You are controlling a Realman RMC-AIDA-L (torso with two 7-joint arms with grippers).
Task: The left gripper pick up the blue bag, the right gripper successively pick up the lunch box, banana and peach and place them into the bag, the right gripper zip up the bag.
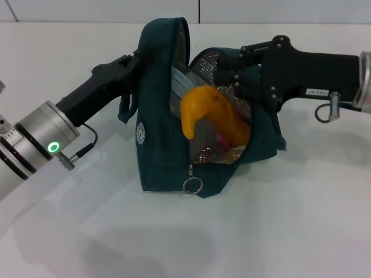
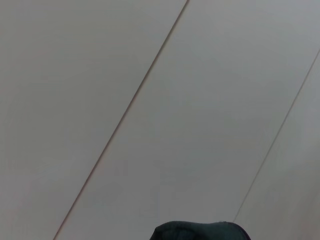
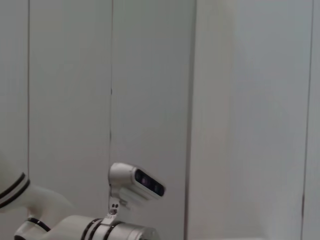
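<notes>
The blue bag [image 1: 159,145] stands on the white table with its mouth open toward me and its silver lining showing. My left gripper [image 1: 134,62] is shut on the bag's upper left edge by a handle and holds it up. The banana [image 1: 208,113] lies inside the opening. Behind it shows the pale edge of the lunch box [image 1: 181,80]. Under the banana a sliver of the pink peach [image 1: 222,139] shows. My right gripper [image 1: 232,75] reaches into the mouth from the right, jaws spread, holding nothing I can see. The ring zip pull [image 1: 192,185] hangs low at the front. The bag's top [image 2: 200,231] peeks into the left wrist view.
The white table [image 1: 301,220] stretches around the bag, with a wall seam behind it. The right wrist view shows wall panels and the left arm's wrist camera [image 3: 135,182].
</notes>
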